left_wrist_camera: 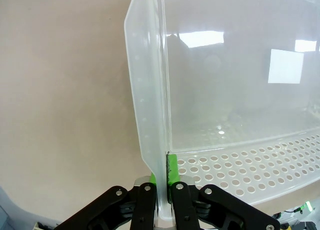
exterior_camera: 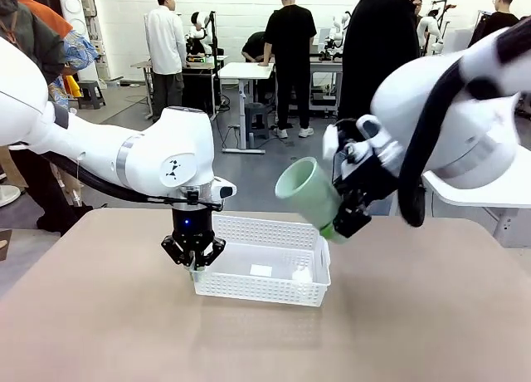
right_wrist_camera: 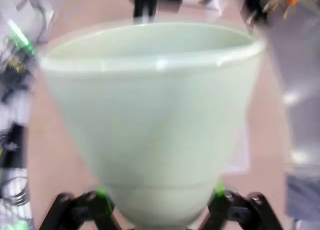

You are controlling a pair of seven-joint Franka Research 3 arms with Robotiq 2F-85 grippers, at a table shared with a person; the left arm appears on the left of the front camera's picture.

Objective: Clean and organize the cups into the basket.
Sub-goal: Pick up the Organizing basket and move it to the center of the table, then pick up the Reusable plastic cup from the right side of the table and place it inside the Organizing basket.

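Mint cup (exterior_camera: 307, 191): light, stiff, smooth, prob. slippery; R hand (exterior_camera: 338, 220) grasps it near base, tilted. L hand (exterior_camera: 192, 262) clenched on basket (exterior_camera: 257, 286) near-left rim, thin, flexy.

Tan counter (exterior_camera: 99, 315) across lower frame. Person in black (exterior_camera: 377, 50) upper right of centre, at its far edge. Farther back: person in white shirt (exterior_camera: 166, 46) upper left, person in black tee (exterior_camera: 289, 41) top centre, white table (exterior_camera: 246, 71) between them. Grey floor (exterior_camera: 274, 170) mid-frame.
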